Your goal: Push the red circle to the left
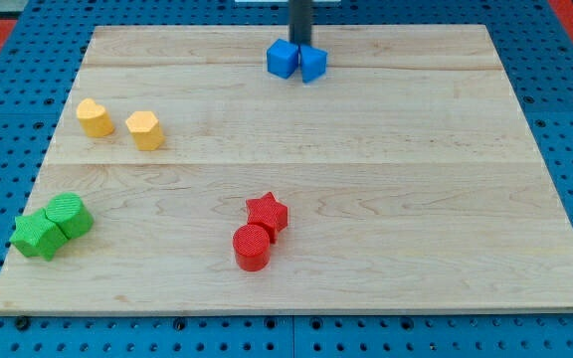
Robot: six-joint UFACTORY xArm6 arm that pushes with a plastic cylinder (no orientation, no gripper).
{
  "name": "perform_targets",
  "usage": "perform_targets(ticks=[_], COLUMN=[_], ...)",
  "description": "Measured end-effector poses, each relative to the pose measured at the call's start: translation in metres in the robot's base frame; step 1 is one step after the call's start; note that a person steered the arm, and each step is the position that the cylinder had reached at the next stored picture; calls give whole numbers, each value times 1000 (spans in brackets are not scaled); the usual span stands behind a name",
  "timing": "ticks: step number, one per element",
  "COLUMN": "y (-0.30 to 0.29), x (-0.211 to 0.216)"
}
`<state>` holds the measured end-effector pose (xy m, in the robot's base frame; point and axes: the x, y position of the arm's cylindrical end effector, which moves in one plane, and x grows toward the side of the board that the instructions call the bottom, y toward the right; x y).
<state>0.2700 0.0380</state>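
The red circle point(252, 247) lies on the wooden board point(386, 199) near the view's bottom centre. A red star point(268, 213) touches it on its upper right. My tip point(299, 46) is at the view's top centre, right behind two blue blocks point(296, 61), far above the red circle.
Two yellow blocks point(95, 117) point(144, 130) sit at the view's upper left. Two green blocks point(69, 214) point(37, 236) touch each other at the view's lower left. A blue pegboard point(565, 109) surrounds the board.
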Motion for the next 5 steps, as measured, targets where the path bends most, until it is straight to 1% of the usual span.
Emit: perform_targets(ticks=[1, 2, 3, 4, 5], y=[15, -22, -34, 38, 81], x=[23, 87, 143, 149, 238])
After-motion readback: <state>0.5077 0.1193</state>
